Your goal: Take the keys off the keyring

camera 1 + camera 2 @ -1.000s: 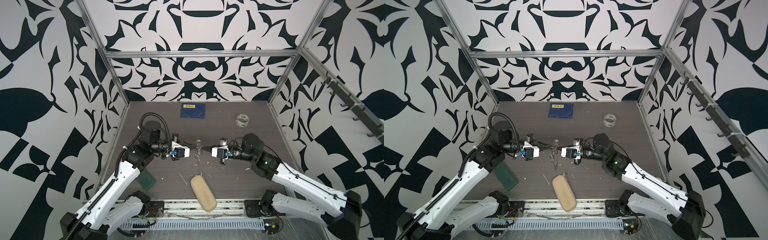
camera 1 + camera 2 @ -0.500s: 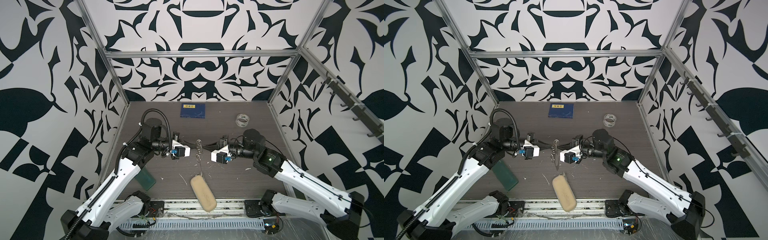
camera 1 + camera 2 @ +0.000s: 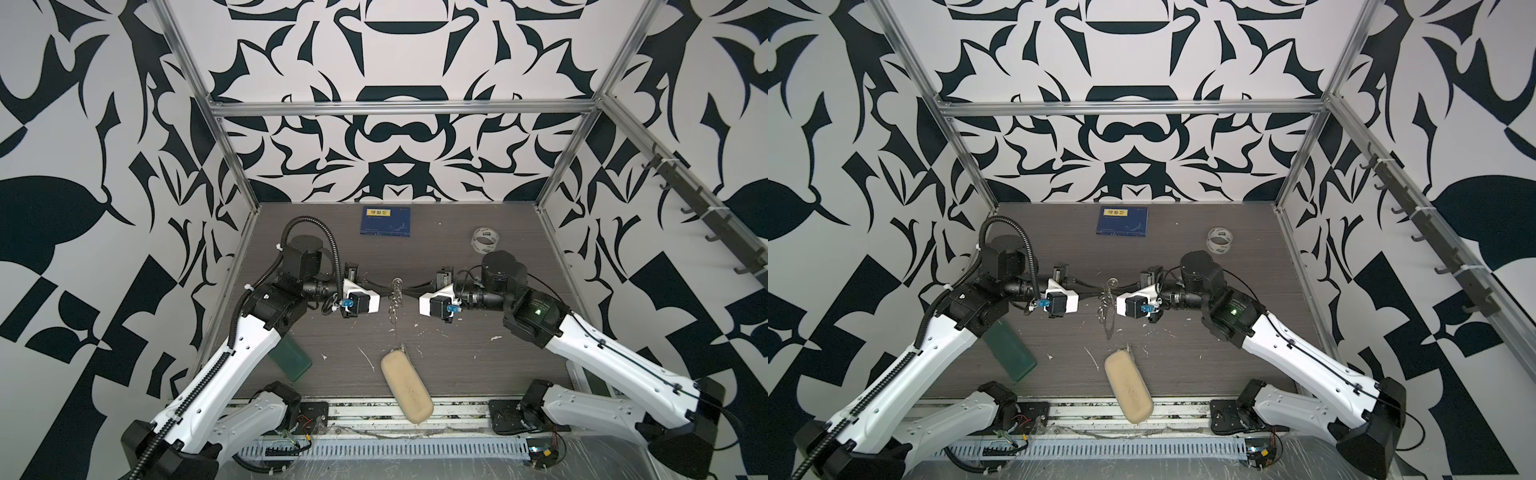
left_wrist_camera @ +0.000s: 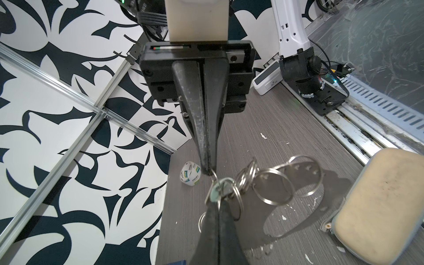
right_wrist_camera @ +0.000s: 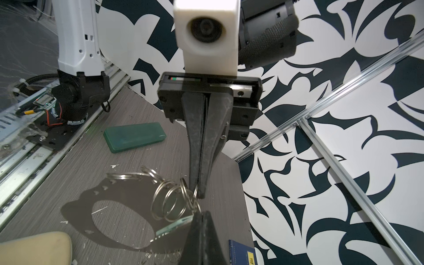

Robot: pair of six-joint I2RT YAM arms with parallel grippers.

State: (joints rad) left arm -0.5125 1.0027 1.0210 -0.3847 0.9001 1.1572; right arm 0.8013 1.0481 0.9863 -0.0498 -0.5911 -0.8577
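Observation:
The keyring [image 3: 395,291] [image 3: 1106,291] hangs as a bunch of silvery wire rings above the middle of the table, held between both grippers. My left gripper [image 3: 386,286] [image 4: 216,204] is shut on the bunch from the left. From the right, my right gripper [image 3: 409,291] [image 5: 202,214] is shut on it too, tip to tip with the left. Several larger rings [image 4: 273,185] [image 5: 171,199] dangle free. One of the keys [image 5: 175,226] [image 4: 215,192], with a pale greenish head, sits right at the meeting fingertips. I cannot tell which gripper pinches it.
A beige case [image 3: 407,382] overhangs the front edge. A green case [image 3: 293,359] lies front left, partly under my left arm. At the back are a blue booklet [image 3: 385,221] and a clear tape roll [image 3: 485,240]. White flecks dot the table [image 3: 457,353].
Both arms' elbows have shifted slightly toward the back and the right wrist has turned a little. The grippers stay shut with the rings between them, in nearly the same spot.

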